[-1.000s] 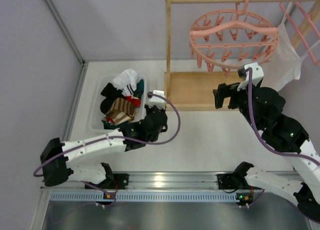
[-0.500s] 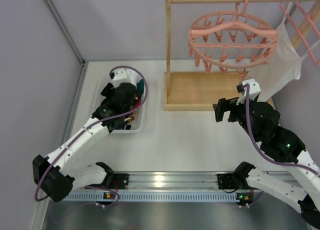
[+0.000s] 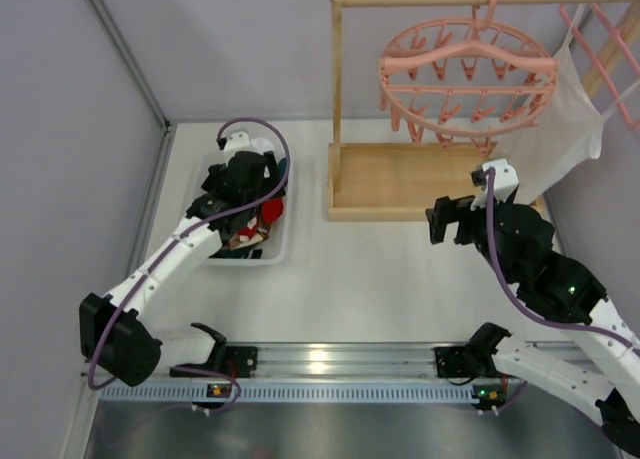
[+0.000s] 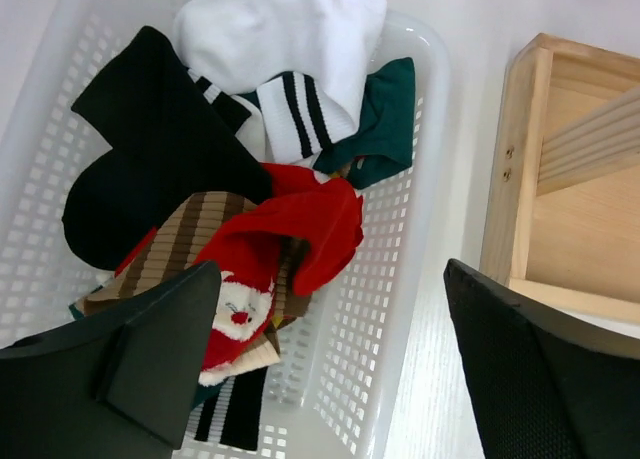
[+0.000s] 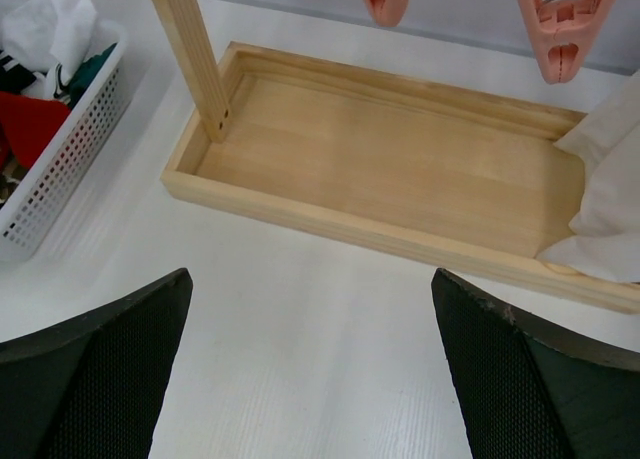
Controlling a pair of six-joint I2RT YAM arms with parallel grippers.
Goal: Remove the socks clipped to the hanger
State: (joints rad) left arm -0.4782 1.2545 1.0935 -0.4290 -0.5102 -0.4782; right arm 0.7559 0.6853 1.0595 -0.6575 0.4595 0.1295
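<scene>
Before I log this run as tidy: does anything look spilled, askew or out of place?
Nothing much. The socks lie heaped inside the basket. The hanger has no socks on its clips. The only oddity is the white cloth, which droops into the right end of the wooden tray.

**Bright socks, pale basket**

The socks [image 4: 262, 204] are showing red with a cartoon face, plain black, white with black stripes, brown with dark stripes and dark green, inside a white lattice basket [image 4: 400, 279]. The hanger [image 3: 465, 74] is showing pink.
</scene>
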